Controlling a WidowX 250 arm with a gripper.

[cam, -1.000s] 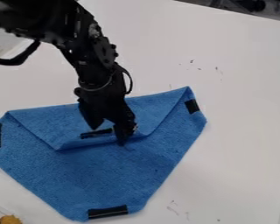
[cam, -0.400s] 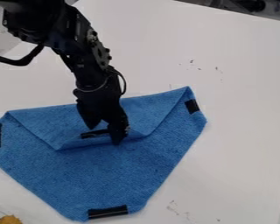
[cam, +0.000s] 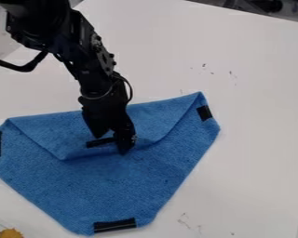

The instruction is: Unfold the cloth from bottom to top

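Securing the free edge of the folded flap (cam: 58, 135) near the black strip (cam: 100, 142) is advised; then raise it slightly and carry it toward the view's top. The cloth (cam: 114, 186) lies on the table (cam: 251, 102), its flap directly beneath the parted fingers (cam: 123, 145); whether they pinch any fabric cannot be determined.

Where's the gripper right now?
Camera view, left of centre: the gripper is at the folded-over flap of the blue cloth, by the black strip near the flap's lower edge.
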